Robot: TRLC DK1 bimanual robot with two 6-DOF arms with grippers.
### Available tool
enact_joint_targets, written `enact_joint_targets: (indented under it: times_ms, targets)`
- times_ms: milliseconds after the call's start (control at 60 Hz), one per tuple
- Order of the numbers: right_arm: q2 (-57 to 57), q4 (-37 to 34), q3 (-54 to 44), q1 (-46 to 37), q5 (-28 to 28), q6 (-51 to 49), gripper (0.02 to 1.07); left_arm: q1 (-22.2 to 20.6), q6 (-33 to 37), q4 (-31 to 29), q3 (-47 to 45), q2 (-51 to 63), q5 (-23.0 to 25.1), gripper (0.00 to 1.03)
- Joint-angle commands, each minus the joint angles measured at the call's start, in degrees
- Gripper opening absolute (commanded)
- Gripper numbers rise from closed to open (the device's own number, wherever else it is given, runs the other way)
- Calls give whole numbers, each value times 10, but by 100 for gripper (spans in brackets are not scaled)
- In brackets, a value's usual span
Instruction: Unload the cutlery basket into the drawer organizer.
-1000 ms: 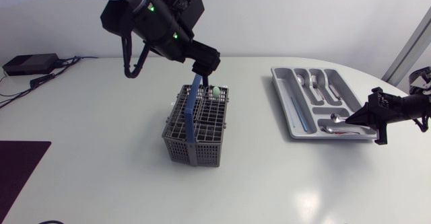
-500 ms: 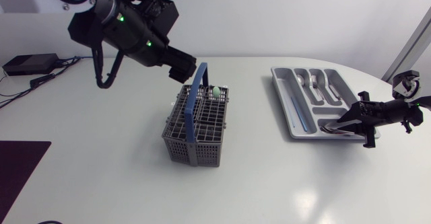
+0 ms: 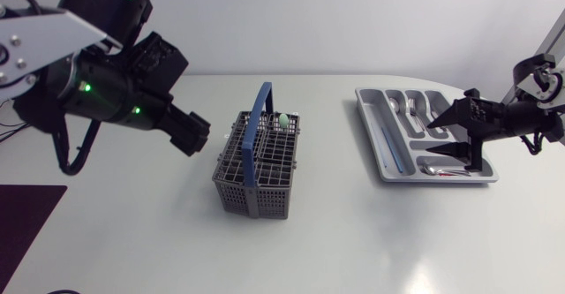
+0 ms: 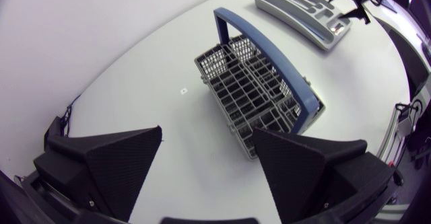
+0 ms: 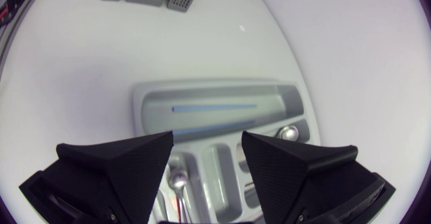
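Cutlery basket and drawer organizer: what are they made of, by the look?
Cutlery basket: probably moulded plastic, matte grey, judging by its thin grid walls. Its blue handle looks plastic too. Drawer organizer: likely plastic, matte light grey, with rounded moulded compartments. The spoon in it glints like polished metal.

A white table point(image 3: 353, 241) with a rounded far edge fills the head view. At the lower left of the frame lies a dark rectangular mat point(image 3: 25, 228) (whether on the tabletop or just past its edge cannot be told). In the left wrist view a tiny mark point(image 4: 182, 89) dots the surface, left of centre.
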Motion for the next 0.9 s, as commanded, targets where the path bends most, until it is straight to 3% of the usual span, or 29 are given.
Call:
enact_joint_targets:
  times_ms: [0,150,317,450,633,700,883]
  targets:
    - [-16,-7,-17,44,-14,83,86,-12,30,8,-59,-26,1,98]
    - [-11,35,-9,127,-19,210,86,-26,68,32,-132,-69,0,98]
    - [33,128,12,204,-11,360,86,-40,95,53,-194,-77,0,98]
    - [97,137,70,251,6,434,86,-42,107,98,-229,-75,0,98]
    - [172,144,152,283,24,512,85,-41,126,163,-266,-43,0,88]
    - [200,142,186,290,25,536,78,-43,131,177,-273,-31,0,81]
    - [267,119,284,312,25,590,37,-44,138,245,-296,9,0,54]
